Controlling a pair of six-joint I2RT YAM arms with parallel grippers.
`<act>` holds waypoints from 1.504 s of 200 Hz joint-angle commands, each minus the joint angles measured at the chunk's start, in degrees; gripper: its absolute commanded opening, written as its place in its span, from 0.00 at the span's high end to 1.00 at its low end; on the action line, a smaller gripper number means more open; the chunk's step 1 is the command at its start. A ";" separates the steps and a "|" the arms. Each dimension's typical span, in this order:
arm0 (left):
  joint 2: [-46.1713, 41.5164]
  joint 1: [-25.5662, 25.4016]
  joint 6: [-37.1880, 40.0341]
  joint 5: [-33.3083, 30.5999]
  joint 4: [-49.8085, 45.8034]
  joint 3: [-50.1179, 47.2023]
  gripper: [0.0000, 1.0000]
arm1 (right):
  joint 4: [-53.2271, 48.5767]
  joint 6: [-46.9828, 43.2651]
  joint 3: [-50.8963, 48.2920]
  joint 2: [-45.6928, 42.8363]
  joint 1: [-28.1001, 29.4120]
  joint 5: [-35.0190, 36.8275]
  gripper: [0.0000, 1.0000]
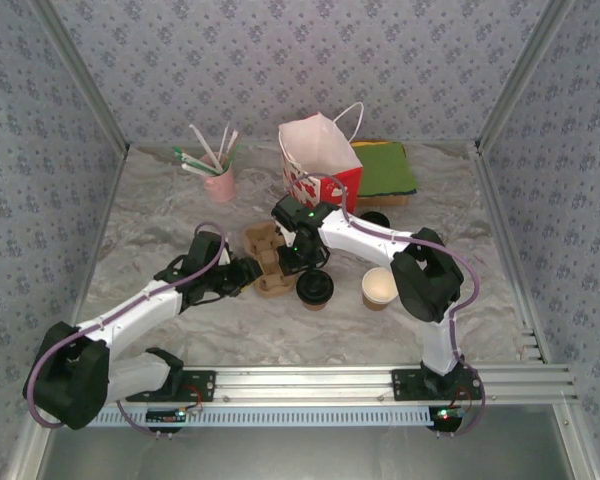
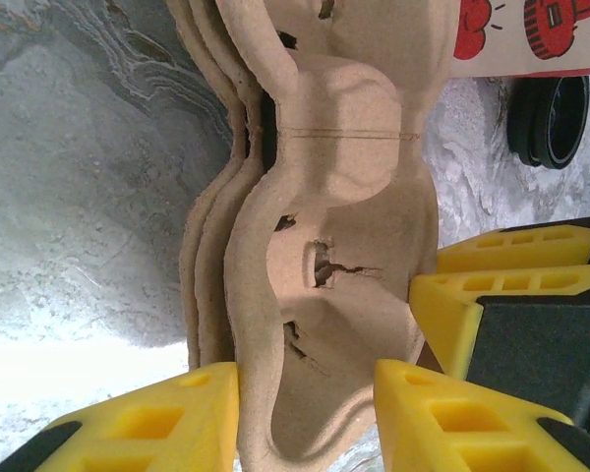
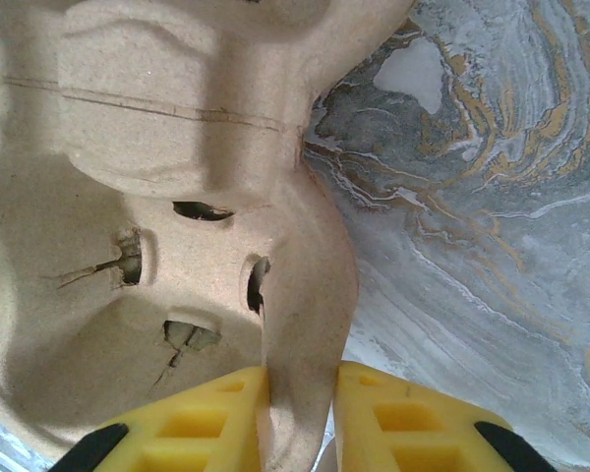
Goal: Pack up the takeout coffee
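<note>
At centre frame, the left gripper [image 2: 307, 413] is part open and only the right gripper [image 3: 300, 418] clamps the pulp carrier stack [image 2: 334, 226]. Its nested layers may lift together, knocking over the takeout coffee [image 1: 314, 288] just below.

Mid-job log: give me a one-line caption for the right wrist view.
Right gripper pinches the rim of a pulp cup carrier, marbled table alongside.

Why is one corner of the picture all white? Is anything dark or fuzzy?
Left wrist view: glare bleaches the table at lower left, wiping out its marble pattern. Right wrist view: a shadow darkens the lower left hollow of the tray, but its cracks stay sharp. Top view: even light, no glare, nothing fuzzy.
</note>
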 commanded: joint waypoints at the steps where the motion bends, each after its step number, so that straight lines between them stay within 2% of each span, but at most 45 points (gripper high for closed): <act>1: 0.46 0.07 -1.15 2.98 4.92 -0.50 0.60 | -0.35 0.51 0.43 0.37 0.39 -2.96 0.76; 39: -0.94 0.19 -1.90 2.79 6.06 -1.27 0.60 | -0.31 0.59 0.34 0.39 0.46 -3.00 0.76; 84: -2.41 0.28 -1.38 -0.81 0.30 -1.12 0.59 | -0.28 0.68 0.08 0.37 0.52 -3.02 0.76; 206: 0.21 0.28 -1.16 -2.78 -3.39 -0.07 0.58 | -0.30 0.86 -0.36 0.19 0.74 -2.62 0.76; 251: -0.82 0.27 -1.12 -2.07 -2.22 -0.11 0.59 | -0.34 0.85 -0.53 0.19 0.72 -2.45 0.76; 301: -3.56 0.23 -0.50 -5.07 -6.34 0.37 0.59 | -0.43 0.85 -0.45 0.37 0.72 -2.44 0.76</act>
